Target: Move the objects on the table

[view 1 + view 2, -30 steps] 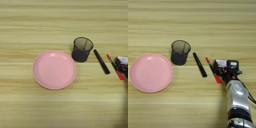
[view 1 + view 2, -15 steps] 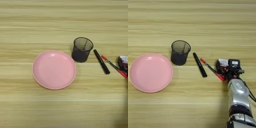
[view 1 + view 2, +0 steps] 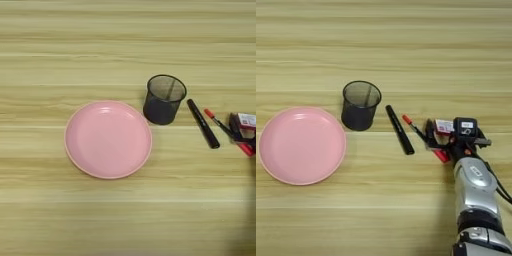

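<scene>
My right gripper [image 3: 442,145] sits at the right of the table [image 3: 381,45], on a silver forearm [image 3: 474,187] that rises from the bottom edge. Its black fingers are open around the lower end of the slim red-and-black pen [image 3: 415,128], which slants up-left toward the black marker [image 3: 400,130]. Just behind the fingers is the gripper's small white-and-red label [image 3: 444,125]. Left of the marker the black wire-mesh cup [image 3: 360,106] stands upright and empty. Further left, the round pink plate [image 3: 301,145] lies bare.
Wooden surface stretches behind the cup and in front of the plate. In the left eye view only the pen [image 3: 220,125], the label [image 3: 246,120] and a dark finger edge show at the right border.
The pen has turned on the table: its red tip has swung left toward the marker and it now lies more slanted. The gripper has shifted slightly right. Cup, marker and plate have not moved.
</scene>
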